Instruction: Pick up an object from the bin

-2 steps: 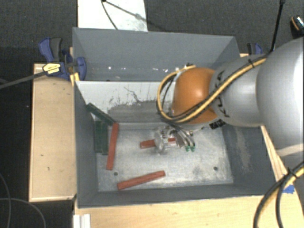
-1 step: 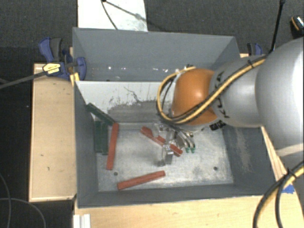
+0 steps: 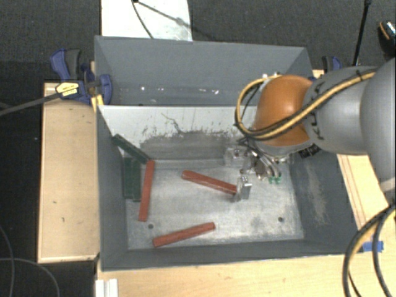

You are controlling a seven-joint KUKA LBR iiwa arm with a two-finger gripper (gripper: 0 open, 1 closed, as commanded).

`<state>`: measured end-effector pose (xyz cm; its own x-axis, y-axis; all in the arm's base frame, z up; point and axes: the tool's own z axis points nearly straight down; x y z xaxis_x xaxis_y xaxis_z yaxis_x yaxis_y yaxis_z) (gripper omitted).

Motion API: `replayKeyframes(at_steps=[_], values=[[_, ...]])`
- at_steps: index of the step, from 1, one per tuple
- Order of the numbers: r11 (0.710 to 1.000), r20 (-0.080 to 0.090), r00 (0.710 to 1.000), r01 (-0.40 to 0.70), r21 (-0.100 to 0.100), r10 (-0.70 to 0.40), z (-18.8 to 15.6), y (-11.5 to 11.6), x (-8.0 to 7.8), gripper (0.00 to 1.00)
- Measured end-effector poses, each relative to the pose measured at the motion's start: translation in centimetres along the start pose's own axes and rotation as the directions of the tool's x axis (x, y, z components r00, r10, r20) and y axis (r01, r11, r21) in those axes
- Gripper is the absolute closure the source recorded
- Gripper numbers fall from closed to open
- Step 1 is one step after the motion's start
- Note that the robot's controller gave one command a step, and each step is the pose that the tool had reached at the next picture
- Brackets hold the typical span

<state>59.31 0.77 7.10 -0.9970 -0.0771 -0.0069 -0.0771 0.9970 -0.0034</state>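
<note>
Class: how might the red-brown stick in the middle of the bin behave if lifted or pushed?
The red-brown stick lies straight, so it is probably stiff. Long and thin: lifted at the end beside the gripper, it may tilt. Pushed on the smooth metal bin floor, it would likely slide or pivot.

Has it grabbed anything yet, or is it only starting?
Nothing is lifted yet: the dark green block, left red stick, front red stick and middle red stick all lie on the bin floor. The pincer is down at the middle red stick's right end. Lifting remains.
</note>
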Motion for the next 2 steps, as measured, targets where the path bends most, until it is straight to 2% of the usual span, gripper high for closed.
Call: replayKeyframes(at_steps=[1, 2], values=[[1.000, -0.004, 1.000, 0.005, -0.004, -0.005, 0.1, 0.6, 0.1, 1.00], [0.999, 0.004, 0.999, -0.048, -0.002, 0.049, -13.7, -2.6, 1.6, 1.00]])
